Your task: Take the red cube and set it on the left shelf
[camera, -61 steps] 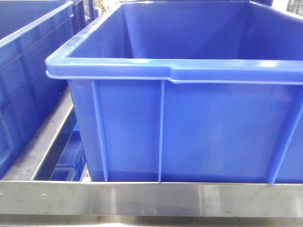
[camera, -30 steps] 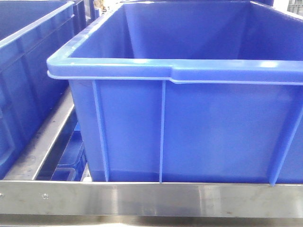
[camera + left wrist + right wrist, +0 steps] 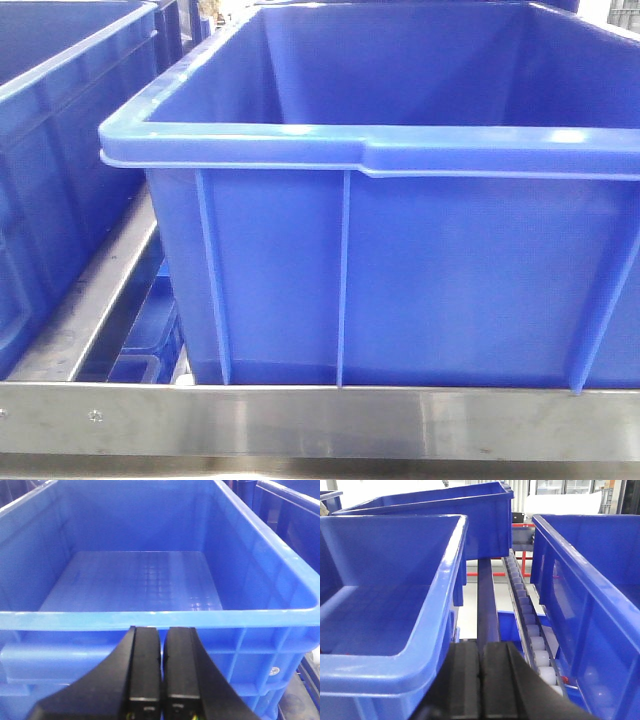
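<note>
Red cube: not visible in any of the three views, so its position cannot be told. Left shelf (image 3: 300, 420): seen in the front-facing view as a brushed-metal front lip running across the bottom of the frame, with a small screw (image 3: 95, 414) near its left end and a flat metal rail (image 3: 95, 300) leading back from it. Large blue crate (image 3: 400, 270): stands on the shelf directly behind the lip, its ribbed front wall and thick rim facing the camera. Second blue crate (image 3: 50, 150): to the left of the first, apart from it, with the rail between them.

Left pincer (image 3: 161, 660): the two black fingers lie almost together with only a thin slit between them, holding nothing; it sits just before the near rim of a blue crate (image 3: 150, 617) whose gridded floor is bare.

Right pincer (image 3: 480, 675): the fingers are pressed together and hold nothing. It points along a roller track (image 3: 527, 625) that runs between a blue crate on the left (image 3: 395, 605) and another on the right (image 3: 585, 580).
</note>
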Available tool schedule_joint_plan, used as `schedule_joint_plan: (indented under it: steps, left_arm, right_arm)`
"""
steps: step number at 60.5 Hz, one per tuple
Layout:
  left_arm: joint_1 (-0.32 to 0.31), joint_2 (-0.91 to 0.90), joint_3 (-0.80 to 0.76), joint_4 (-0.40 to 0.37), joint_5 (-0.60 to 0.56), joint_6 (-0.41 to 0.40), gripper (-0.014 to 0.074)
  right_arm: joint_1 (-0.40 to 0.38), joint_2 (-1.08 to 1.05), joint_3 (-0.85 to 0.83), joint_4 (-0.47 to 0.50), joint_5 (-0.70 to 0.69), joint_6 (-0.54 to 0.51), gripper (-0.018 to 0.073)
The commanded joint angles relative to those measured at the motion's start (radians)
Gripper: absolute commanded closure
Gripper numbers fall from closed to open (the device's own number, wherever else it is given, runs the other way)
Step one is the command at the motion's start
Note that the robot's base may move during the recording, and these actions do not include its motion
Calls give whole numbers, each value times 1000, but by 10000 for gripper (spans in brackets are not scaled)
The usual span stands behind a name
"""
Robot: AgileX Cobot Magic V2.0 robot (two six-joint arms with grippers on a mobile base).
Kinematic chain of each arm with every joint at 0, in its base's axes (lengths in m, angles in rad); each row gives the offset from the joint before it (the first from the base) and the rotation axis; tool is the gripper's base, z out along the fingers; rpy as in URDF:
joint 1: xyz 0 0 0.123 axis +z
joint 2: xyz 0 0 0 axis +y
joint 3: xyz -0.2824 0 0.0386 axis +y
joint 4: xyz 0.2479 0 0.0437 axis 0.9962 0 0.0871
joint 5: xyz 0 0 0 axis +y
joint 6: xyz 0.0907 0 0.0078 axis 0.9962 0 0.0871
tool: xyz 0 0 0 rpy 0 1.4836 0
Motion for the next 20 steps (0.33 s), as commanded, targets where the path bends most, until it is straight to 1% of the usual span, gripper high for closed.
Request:
schedule_joint_plan:
  steps: [1, 20]
  left_arm:
    - [-4, -15, 23, -4, -88, -1, 495]
    - [-4, -15, 23, -4, -88, -1, 495]
  right_arm:
    - [-5, -23, -15, 0, -96, -9, 509]
    - [-5, -23, -15, 0, -96, -9, 509]
